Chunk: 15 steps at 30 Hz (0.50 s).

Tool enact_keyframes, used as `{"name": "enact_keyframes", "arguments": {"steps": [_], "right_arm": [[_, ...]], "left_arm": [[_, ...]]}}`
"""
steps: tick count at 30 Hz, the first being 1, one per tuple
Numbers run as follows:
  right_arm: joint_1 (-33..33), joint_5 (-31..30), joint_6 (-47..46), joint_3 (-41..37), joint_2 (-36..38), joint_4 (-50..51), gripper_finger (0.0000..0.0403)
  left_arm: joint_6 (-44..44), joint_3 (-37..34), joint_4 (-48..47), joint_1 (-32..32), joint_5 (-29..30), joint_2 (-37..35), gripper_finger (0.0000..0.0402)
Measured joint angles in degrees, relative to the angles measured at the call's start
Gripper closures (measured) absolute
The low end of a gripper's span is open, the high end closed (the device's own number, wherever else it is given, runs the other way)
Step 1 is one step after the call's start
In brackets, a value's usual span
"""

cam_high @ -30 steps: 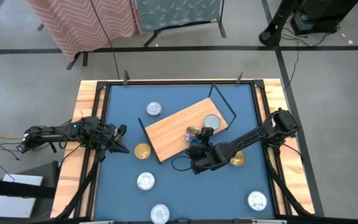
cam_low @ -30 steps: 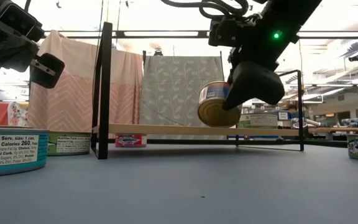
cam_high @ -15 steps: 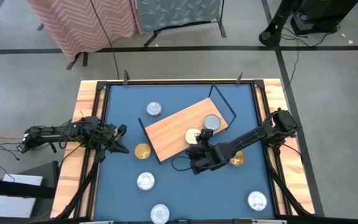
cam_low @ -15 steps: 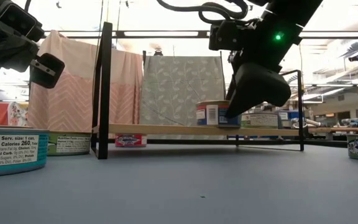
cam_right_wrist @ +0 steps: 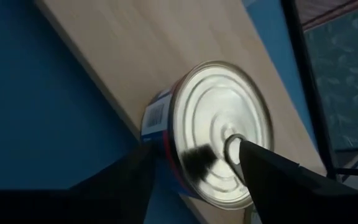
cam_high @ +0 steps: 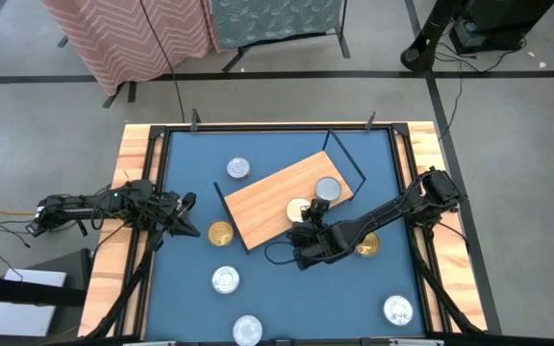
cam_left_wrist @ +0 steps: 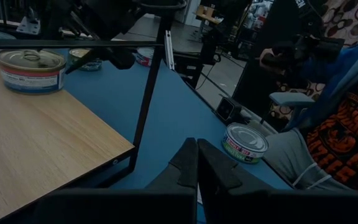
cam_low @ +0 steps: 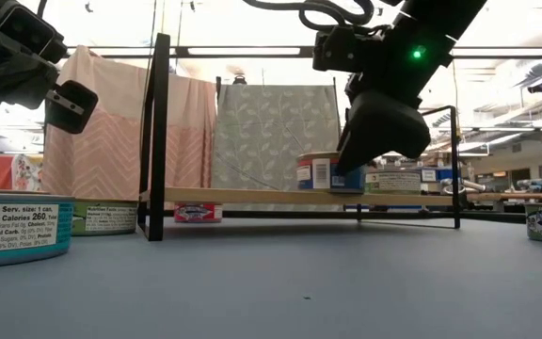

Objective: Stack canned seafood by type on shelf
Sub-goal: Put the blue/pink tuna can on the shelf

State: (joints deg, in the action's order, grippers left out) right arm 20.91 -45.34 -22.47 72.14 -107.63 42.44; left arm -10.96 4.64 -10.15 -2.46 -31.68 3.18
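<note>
Looking down, I see my right gripper (cam_high: 308, 216) straddling the gold-lidded can (cam_high: 298, 209) standing flat near the shelf's (cam_high: 263, 197) front edge, fingers either side, while the left gripper (cam_high: 187, 213) waits pressed together beyond the shelf's left end.

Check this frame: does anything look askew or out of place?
The shelf lies turned at an angle to the blue table's edges. Otherwise nothing stands out: the right gripper sets a can upright on the board.
</note>
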Motion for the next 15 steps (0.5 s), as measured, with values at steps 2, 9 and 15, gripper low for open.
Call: {"name": "enact_keyframes", "arguments": {"steps": [2,9,15], "right_arm": [[0.00,-1.58,0.01,0.02,0.00,0.00,0.0169],[-0.99,-3.73,1.49,0.07,0.00,0.04,0.0196],[-2.15,-6.78,1.68,0.07,0.00,0.03,0.0232]], "left_arm": [[-0.02,0.00,0.00,-0.02,0.00,-0.02,0.0395],[-0.02,0.00,0.00,0.00,-0.02,0.00,0.0395],[-0.02,0.02,0.00,-0.01,-0.02,-0.02,0.0395]]}}
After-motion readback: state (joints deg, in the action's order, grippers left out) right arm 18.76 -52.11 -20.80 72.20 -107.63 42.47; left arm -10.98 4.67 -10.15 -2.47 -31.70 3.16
